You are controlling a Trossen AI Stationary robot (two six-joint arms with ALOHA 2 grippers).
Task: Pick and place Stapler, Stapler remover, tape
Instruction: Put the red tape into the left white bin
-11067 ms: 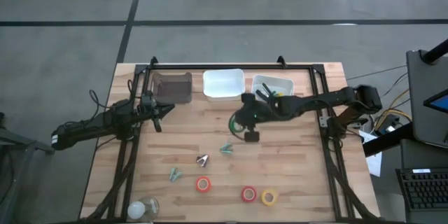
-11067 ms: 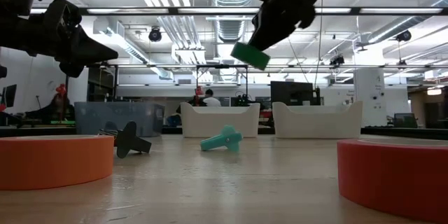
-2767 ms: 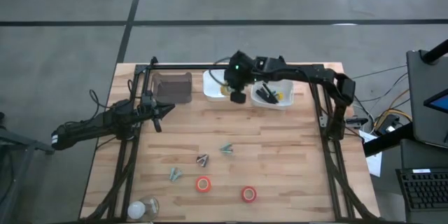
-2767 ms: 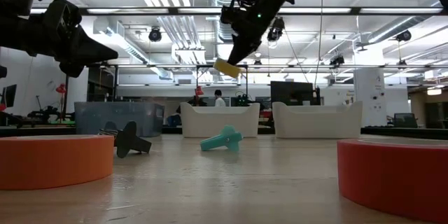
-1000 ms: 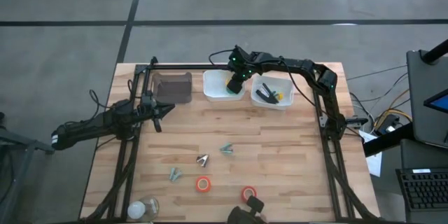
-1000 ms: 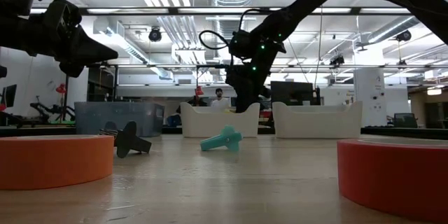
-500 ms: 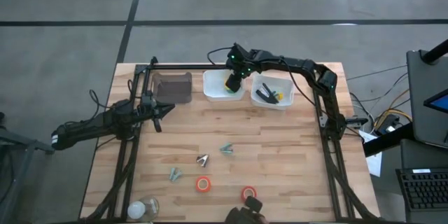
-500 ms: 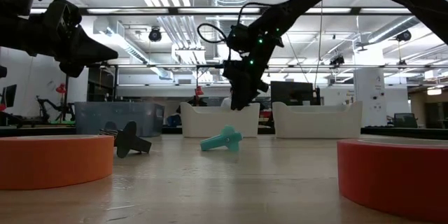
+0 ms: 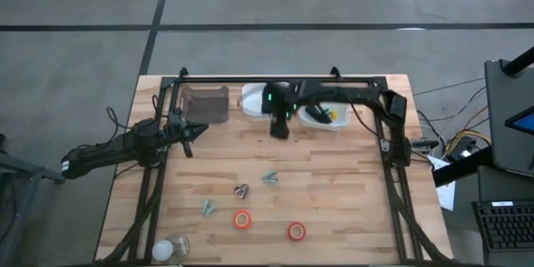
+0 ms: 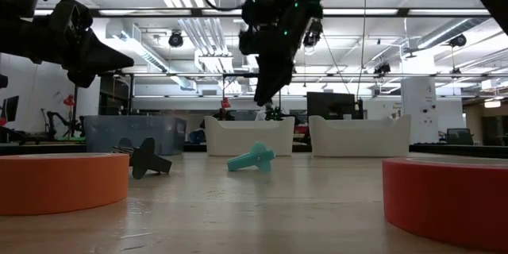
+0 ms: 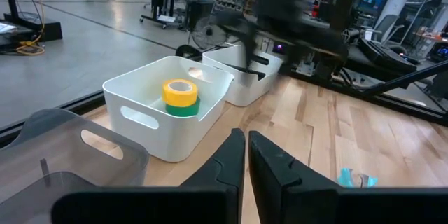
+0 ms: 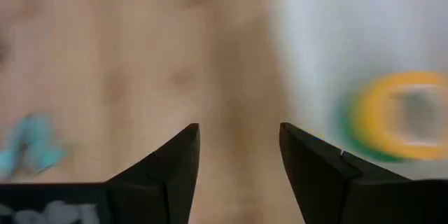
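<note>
Right gripper [image 9: 280,125] hanging over the wooden table [image 9: 334,192] just in front of the middle white bin [image 9: 251,99], fingers [image 12: 171,168] spread apart and carrying nothing. Inside that bin, a yellow tape roll [image 11: 180,90] stacked on a green tape roll [image 11: 183,106] — both plain in the left wrist view, and blurred at the edge of the right wrist view. Beside the middle white bin, on the right arm's side, a second white bin [image 9: 338,100] with a black stapler [image 9: 316,114] and something yellow lying in it, partly covered by the arm. On the other side of the middle white bin, a dark grey bin [image 9: 206,103]. Left gripper [image 9: 193,130] parked near that grey bin at the table's left edge, fingers [image 11: 224,164] pressed together on nothing. Well away from the middle white bin, toward the near edge of the table, 2 red tape rolls [image 9: 242,219] [image 9: 296,232] flat on the wood. Between those rolls and the bin, 3 small staple removers — 1 teal [image 9: 269,178], 1 dark [image 9: 241,189], 1 pale green [image 9: 208,209]. At the near left corner, a clear rounded object [image 9: 171,248], too small to identify.
</note>
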